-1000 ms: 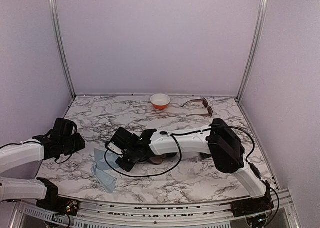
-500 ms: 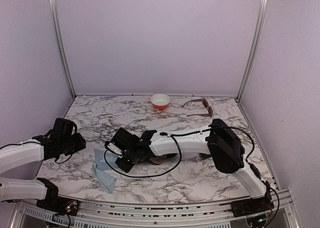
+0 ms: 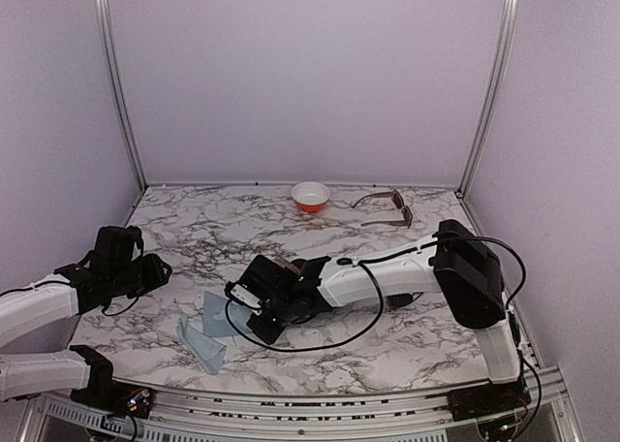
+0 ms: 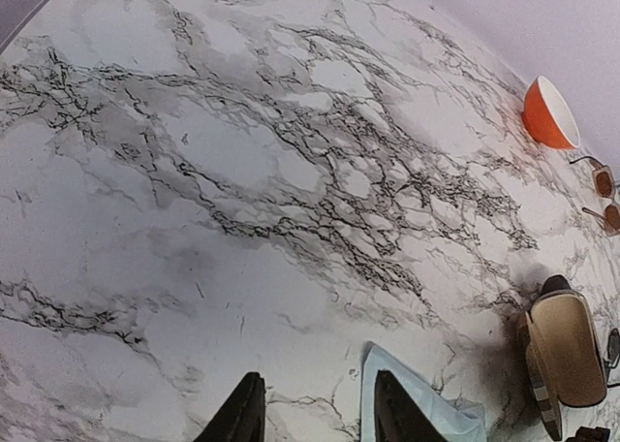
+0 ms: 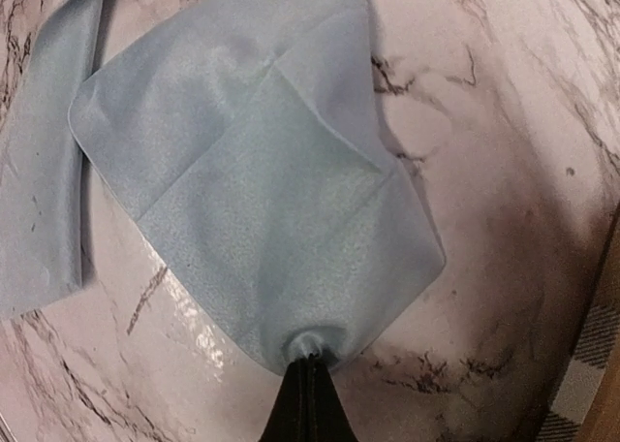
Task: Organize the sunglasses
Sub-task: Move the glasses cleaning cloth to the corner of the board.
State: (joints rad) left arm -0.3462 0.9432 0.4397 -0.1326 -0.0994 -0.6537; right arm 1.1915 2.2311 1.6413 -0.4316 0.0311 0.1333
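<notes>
While the left gripper (image 4: 312, 403) hung empty, jaws apart, over the marble table (image 3: 194, 229) at the left, the right gripper (image 5: 308, 374) at centre was clamped on one corner of a pale blue cloth (image 5: 252, 200). So slight a pinch might let the cloth slip free when pulled; the brown sunglasses (image 3: 387, 209) lay far right, near an orange bowl (image 3: 310, 196), untouched.

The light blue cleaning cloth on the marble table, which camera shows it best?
Right wrist view: the light blue cleaning cloth fills the frame, one corner pinched in the shut right gripper. The top view shows it small near the front edge; the left wrist view catches only a corner at the bottom.
</notes>
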